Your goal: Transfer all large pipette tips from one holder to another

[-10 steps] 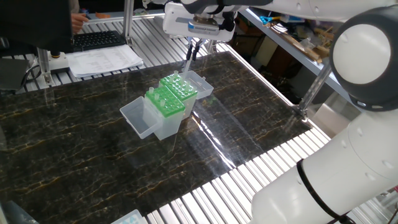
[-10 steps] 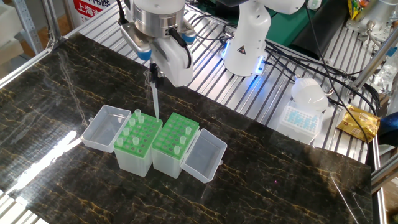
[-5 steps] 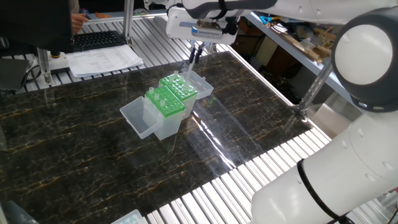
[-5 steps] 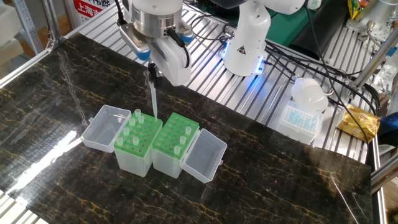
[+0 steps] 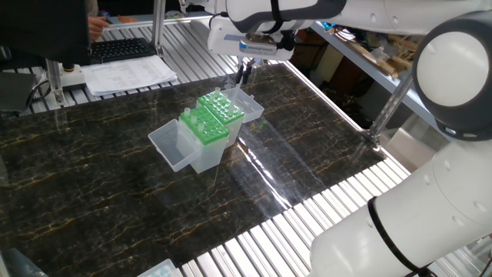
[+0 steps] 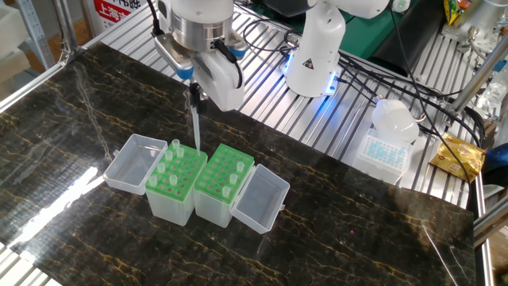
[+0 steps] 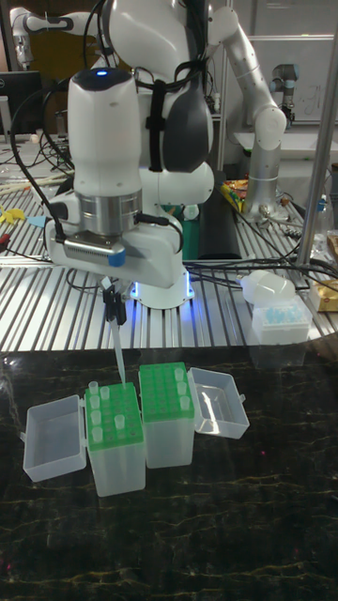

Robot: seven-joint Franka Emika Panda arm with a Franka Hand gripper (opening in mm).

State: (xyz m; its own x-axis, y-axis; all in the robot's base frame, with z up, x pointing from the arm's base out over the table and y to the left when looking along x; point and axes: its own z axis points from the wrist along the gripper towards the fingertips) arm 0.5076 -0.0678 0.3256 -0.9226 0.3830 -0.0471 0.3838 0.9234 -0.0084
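Above the two green tip racks, the gripper (image 6: 193, 97) is pinching one large pipette tip (image 6: 196, 127), hanging it point-down over the left rack (image 6: 176, 174). Carry step is underway, mid-transfer; next move needs lowering the tip straight into the free hole below it, then releasing. Right rack (image 6: 225, 172) is sitting touching the left one.

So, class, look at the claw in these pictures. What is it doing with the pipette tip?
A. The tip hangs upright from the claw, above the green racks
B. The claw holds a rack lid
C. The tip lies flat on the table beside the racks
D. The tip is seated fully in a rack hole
A: the claw grips one pipette tip, which hangs upright above the green racks, its point at a hole.
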